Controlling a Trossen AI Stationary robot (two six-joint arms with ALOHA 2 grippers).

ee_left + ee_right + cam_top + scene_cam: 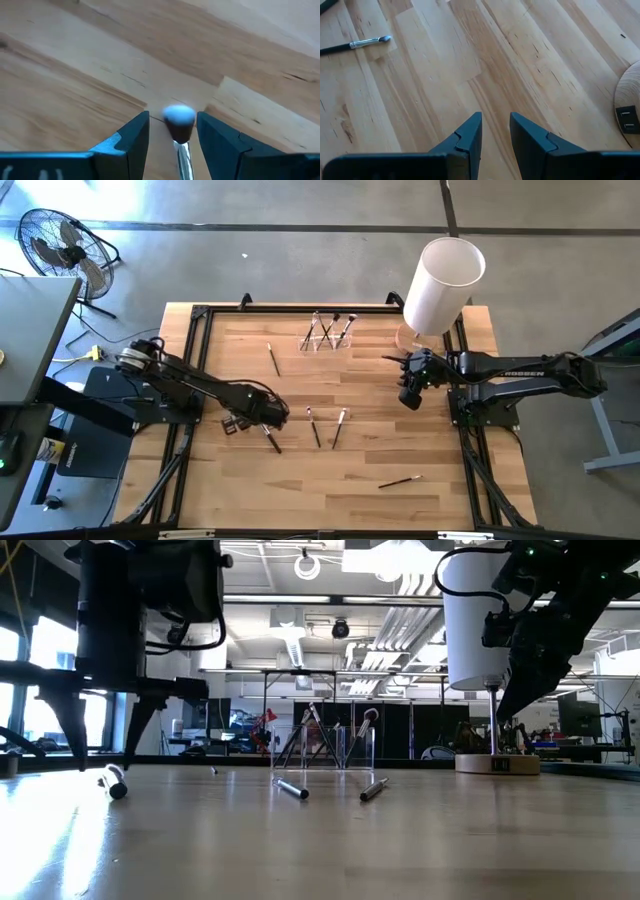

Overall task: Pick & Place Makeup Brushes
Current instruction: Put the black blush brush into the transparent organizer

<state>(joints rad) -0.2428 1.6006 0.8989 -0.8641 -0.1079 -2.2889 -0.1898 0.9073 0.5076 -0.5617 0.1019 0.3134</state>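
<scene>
My left gripper [268,423] is low over the table's near-left part, open. Its two fingers stand on either side of a makeup brush [271,440] lying flat on the wood. The left wrist view shows that brush's pale bristle tip [179,115] and shiny ferrule between the fingers with a gap on each side. In the low view the fingers [75,740] reach almost to the tabletop above the brush [114,783]. Other brushes lie flat on the table [272,358] [313,426] [339,428] [398,480]. My right gripper [408,395] hovers at the table's right, open by a narrow gap [495,117], over bare wood.
A small clear holder [328,335] near the far edge has a few brushes standing in it. A big white cylinder [440,285] stands on a round wooden base [627,100] at the far right, close to my right arm. A black frame borders the table [200,315].
</scene>
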